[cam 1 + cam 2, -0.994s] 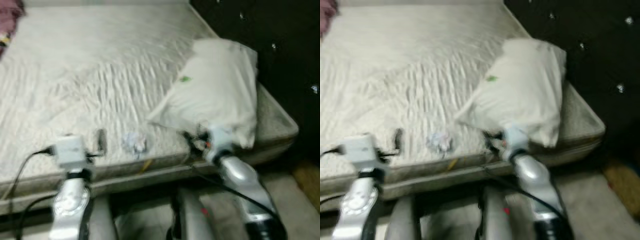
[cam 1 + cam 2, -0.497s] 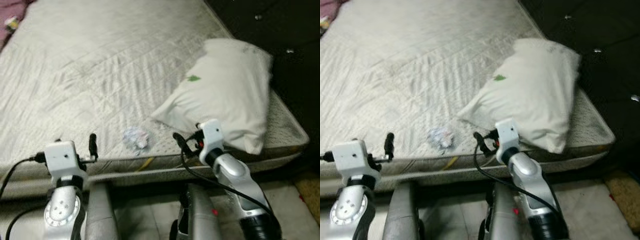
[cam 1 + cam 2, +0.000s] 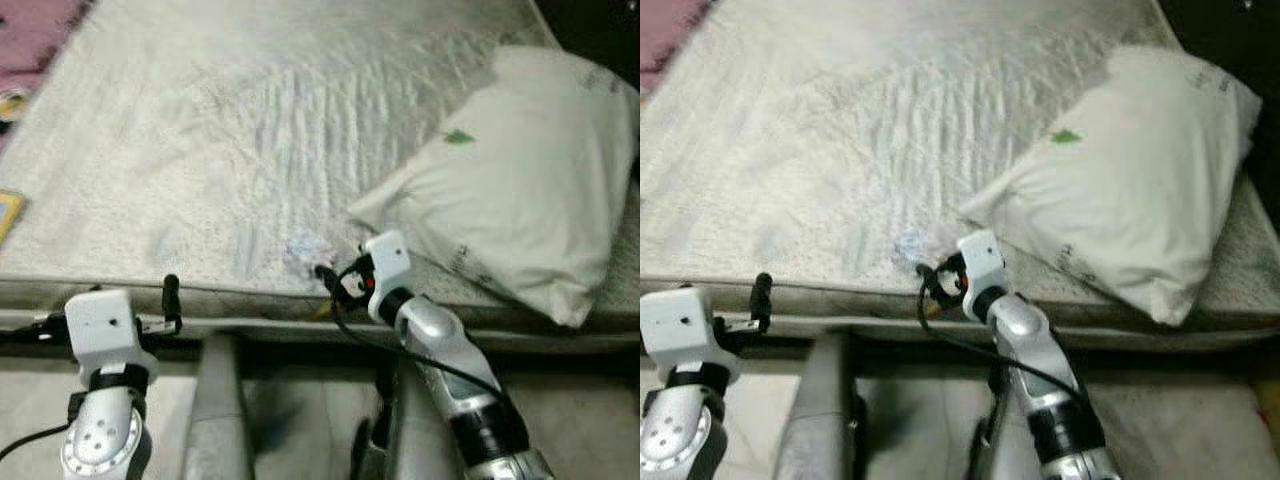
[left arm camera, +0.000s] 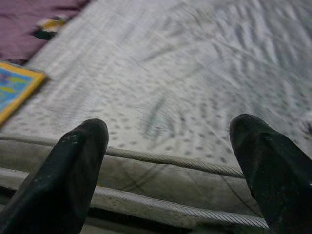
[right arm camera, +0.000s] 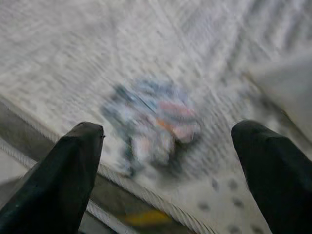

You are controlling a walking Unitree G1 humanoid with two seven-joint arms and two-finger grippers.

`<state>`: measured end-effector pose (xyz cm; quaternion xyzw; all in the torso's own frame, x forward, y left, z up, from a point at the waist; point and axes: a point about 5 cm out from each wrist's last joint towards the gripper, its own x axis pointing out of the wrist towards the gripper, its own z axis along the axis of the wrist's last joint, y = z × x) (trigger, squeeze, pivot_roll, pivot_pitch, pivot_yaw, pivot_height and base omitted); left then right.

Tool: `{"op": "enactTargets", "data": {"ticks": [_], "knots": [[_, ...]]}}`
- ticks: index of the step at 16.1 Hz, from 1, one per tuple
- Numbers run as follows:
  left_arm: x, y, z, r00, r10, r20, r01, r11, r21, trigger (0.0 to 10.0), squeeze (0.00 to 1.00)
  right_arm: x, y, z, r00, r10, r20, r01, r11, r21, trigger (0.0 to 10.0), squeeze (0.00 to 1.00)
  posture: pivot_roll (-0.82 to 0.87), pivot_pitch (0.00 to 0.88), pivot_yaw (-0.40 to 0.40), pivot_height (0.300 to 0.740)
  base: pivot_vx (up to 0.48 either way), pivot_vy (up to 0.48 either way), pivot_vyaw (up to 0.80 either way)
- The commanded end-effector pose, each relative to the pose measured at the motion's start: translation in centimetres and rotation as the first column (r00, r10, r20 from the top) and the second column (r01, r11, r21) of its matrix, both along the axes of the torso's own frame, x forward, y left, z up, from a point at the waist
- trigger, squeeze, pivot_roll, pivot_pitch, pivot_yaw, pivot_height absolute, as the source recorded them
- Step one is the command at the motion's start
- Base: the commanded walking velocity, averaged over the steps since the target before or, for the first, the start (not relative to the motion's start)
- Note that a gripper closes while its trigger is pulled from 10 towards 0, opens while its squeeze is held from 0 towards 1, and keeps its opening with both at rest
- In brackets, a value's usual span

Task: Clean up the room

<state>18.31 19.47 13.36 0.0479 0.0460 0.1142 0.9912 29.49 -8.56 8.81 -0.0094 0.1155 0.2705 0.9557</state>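
A small crumpled wrapper (image 3: 306, 249), pale with blue and pink print, lies on the bare mattress (image 3: 200, 150) close to its near edge. My right gripper (image 3: 329, 277) hovers right beside it at the mattress edge. In the right wrist view the wrapper (image 5: 155, 127) sits between the two spread black fingers (image 5: 73, 170), so the gripper is open with nothing held. Further left, my left gripper (image 3: 170, 291) is level with the mattress edge, open and holding nothing; its fingers (image 4: 73, 165) frame the mattress seam (image 4: 165, 163).
A big white pillow (image 3: 520, 190) lies on the mattress just right of the right gripper. A yellow-and-blue book (image 4: 14, 87) and a purple blanket (image 3: 40, 40) lie at the far left. Pale floor (image 3: 300, 420) shows below the mattress edge.
The view has swung, so the pillow sits further right. My right gripper has moved from the pillow's corner toward the wrapper and is now next to it. The left gripper stays open.
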Motion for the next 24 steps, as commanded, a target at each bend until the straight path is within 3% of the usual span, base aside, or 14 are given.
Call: {"op": "enactTargets", "data": {"ticks": [1,3,7,10,13,19,22,23,24], "knots": [[-0.4,0.2,0.5,1.0,0.004,-0.007,-0.004,1.0,0.023,10.0,0.0,0.8,0.3,0.0,1.0,-0.01,0.005,0.01,1.0,0.007,10.0,0.0,0.08,0.316,-0.088,0.565,0.0,0.0,0.0],[-0.9,0.4,0.9,1.0,0.016,-0.011,-0.016,0.999,0.031,10.0,0.0,1.7,0.9,0.3,0.999,-0.029,0.035,0.03,0.999,-0.017,10.0,0.0,0.09,0.329,-0.09,0.565,0.0,0.0,0.3],[-1.4,-0.5,0.3,0.999,0.013,-0.042,-0.013,1.0,0.007,10.0,0.0,1.9,2.1,0.0,0.999,-0.033,0.028,0.032,0.999,0.036,10.0,0.0,0.1,0.303,-0.1,0.565,0.0,0.0,0.37],[-1.1,-0.6,0.3,0.999,0.005,-0.048,-0.005,1.0,0.004,10.0,0.0,2.0,2.2,-0.8,0.999,-0.041,0.011,0.04,0.998,0.043,10.0,0.0,0.12,0.292,-0.105,0.565,0.0,0.0,0.0],[-0.6,-0.6,0.3,0.999,-0.005,-0.042,0.005,1.0,0.008,10.0,0.0,2.6,3.6,-0.8,0.999,-0.032,0.026,0.03,0.997,0.072,10.0,0.0,0.13,0.273,-0.102,0.526,0.0,0.0,0.0],[0.0,-0.7,0.3,1.0,-0.008,-0.03,0.009,1.0,0.012,10.0,0.0,3.4,6.1,0.5,0.996,0.008,0.089,-0.019,0.992,0.123,10.0,0.0,0.14,0.263,-0.092,0.526,0.0,0.0,0.0],[0.5,-0.7,0.5,1.0,-0.015,-0.017,0.016,1.0,0.023,10.0,0.0,3.4,7.9,0.1,0.995,-0.008,0.1,0.002,0.998,0.062,10.0,0.0,0.16,0.258,-0.097,0.526,0.0,0.0,0.0],[0.4,-0.9,0.5,1.0,-0.02,-0.015,0.02,0.999,0.027,10.0,0.0,3.4,8.2,-0.2,0.995,-0.016,0.103,0.015,1.0,0.011,8.7,0.0,0.16,0.259,-0.1,0.526,0.0,0.0,0.0],[0.3,-0.9,0.5,1.0,-0.02,-0.015,0.021,0.999,0.027,10.0,0.0,3.4,8.3,-0.2,0.994,-0.012,0.108,0.013,1.0,-0.004,10.0,0.0,0.17,0.261,-0.103,0.526,0.0,0.0,0.0]]}}
